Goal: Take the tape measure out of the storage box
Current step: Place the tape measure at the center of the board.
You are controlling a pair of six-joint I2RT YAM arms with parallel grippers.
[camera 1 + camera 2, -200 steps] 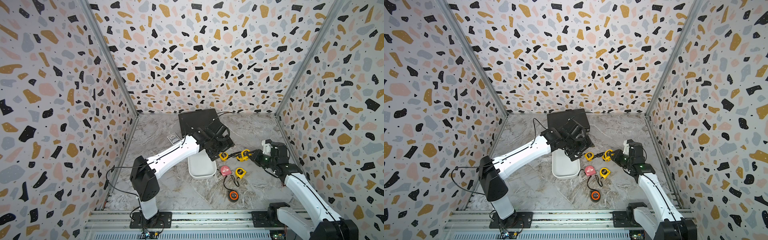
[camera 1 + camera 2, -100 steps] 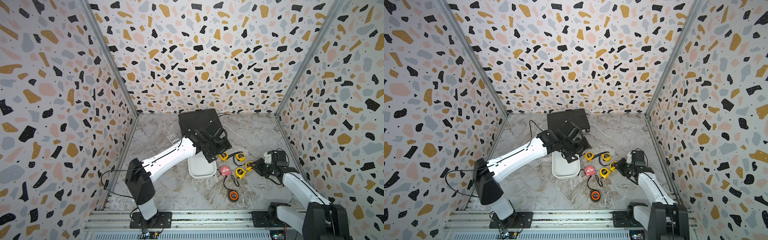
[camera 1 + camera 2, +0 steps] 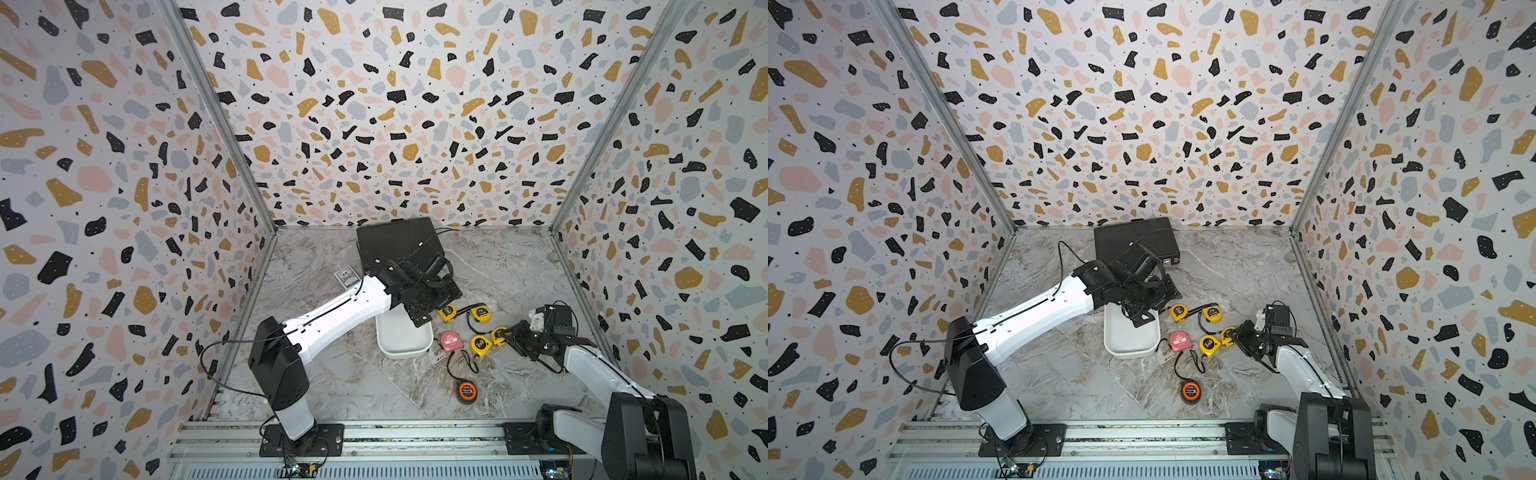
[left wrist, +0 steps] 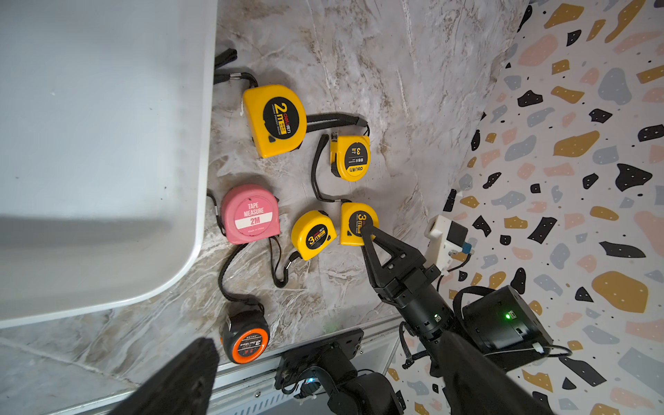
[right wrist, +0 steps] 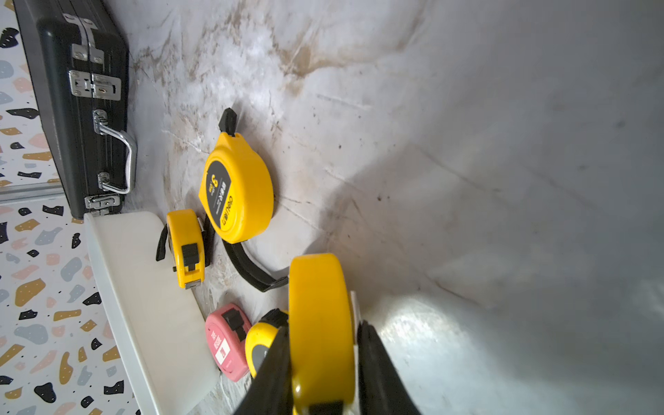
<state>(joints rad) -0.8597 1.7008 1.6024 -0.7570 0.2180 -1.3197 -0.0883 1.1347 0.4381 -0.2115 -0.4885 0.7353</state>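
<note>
The tape measure point(image 5: 319, 287), a yellow case, is outside the storage box point(image 3: 401, 347), on the right of it and low over the marbled surface point(image 3: 374, 395); I cannot tell whether it touches the surface. The right hand point(image 5: 323, 328) pinches it across its two flat faces, and in the left wrist view one of its fingers point(image 4: 373, 248) lies over the printed "3m" label. Both top views show the same grip at the end of the right arm, well apart from the box wall. Just beside the held case lies a second yellow tape measure point(image 4: 312, 233), and the pink tape measure point(image 4: 249, 213) lies between that one and the box wall. Two further yellow cases, the 2 m tape measure point(image 4: 275, 120) and the small 3 m tape measure point(image 4: 350, 158), lie on the surface towards the back. The black-and-orange tape measure point(image 4: 246, 339) lies nearer the front rail, with its strap running towards the pink one. The left hand point(image 3: 436, 305) is spread wide, grips nothing, and hovers above the far end of the storage box. Behind the box, the black briefcase point(image 3: 395, 241) lies flat against the back wall, with its metal latches and handle facing the box.
</note>
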